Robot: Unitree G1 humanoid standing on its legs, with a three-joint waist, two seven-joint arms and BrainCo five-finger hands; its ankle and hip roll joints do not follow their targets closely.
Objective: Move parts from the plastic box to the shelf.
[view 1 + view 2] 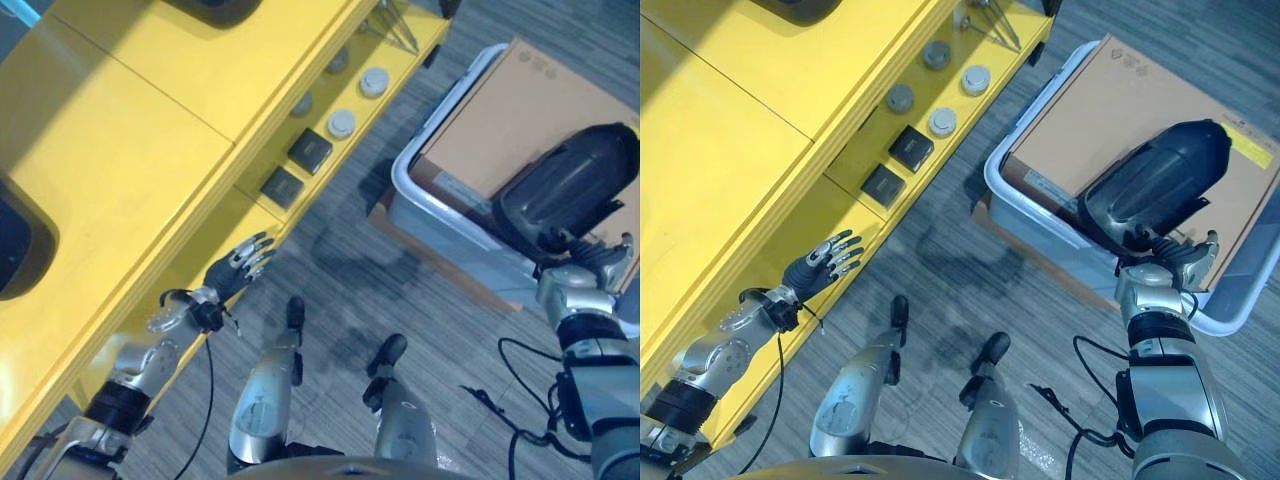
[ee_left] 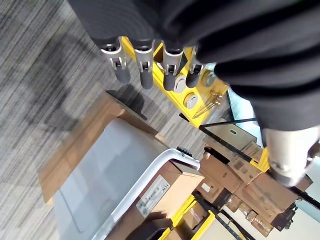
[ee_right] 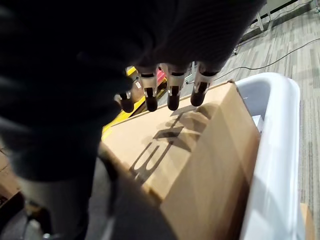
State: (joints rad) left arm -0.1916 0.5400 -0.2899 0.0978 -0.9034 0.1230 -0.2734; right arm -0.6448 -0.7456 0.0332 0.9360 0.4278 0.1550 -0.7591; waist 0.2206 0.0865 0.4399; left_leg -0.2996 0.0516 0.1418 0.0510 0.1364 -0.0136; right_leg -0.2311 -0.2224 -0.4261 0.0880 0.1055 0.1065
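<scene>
Parts sit on the lower board of the yellow shelf (image 1: 730, 150): 2 flat dark square blocks (image 1: 910, 148) and several round grey discs (image 1: 942, 122), all lying in a loose row along the smooth painted surface, with thin metal rods (image 1: 990, 25) at the far end. Beside the shelf, on the grey striped carpet (image 1: 940, 270), stands the plastic box (image 1: 1025, 215), pale and translucent with a rounded white rim; a brown cardboard box (image 1: 1120, 110) with a flat matte top rests in it and covers its inside. The left hand (image 1: 820, 265) hangs at the front edge of the shelf's lower board with fingers straight and spread, holding nothing. The right hand (image 3: 165, 87) hovers above the cardboard, fingers extended and loose, also empty, casting a finger shadow on the lid.
</scene>
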